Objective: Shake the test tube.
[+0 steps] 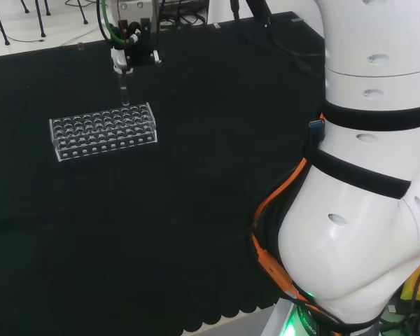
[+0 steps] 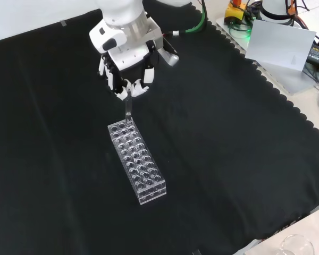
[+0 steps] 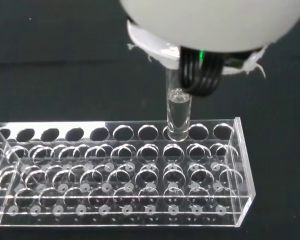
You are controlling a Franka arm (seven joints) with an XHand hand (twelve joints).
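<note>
The test tube [image 3: 179, 116] hangs upright from my fingers, its round lower end at the rim of a hole in the outermost row of the clear rack [image 3: 120, 170], near one end of that row. From the wrist camera I cannot tell whether the tip is just inside the hole or just above it. There is a meniscus line partway up the glass, so some clear liquid seems to sit in it, though glass and liquid are hard to separate. The top of the tube is hidden behind my own blurred white parts and a bundle of black cables.

My hand [image 2: 128, 79] points down, fingers curled in and pinching the tube's upper end; in the front view the tube [image 2: 128, 109] shows as a thin pale line running from my fingertips [image 2: 138, 89] to the rack's far end [image 2: 120, 129]. In the head view my hand [image 1: 123, 63] is partly cut off by the picture's top edge, and the tube [image 1: 124, 91] is faint against the cloth.

The rack [image 1: 103, 131] lies on the black cloth [image 1: 196, 210], toward its far left part in the head view, well in from every edge. Its other holes look empty, as far as clear plastic allows.
</note>
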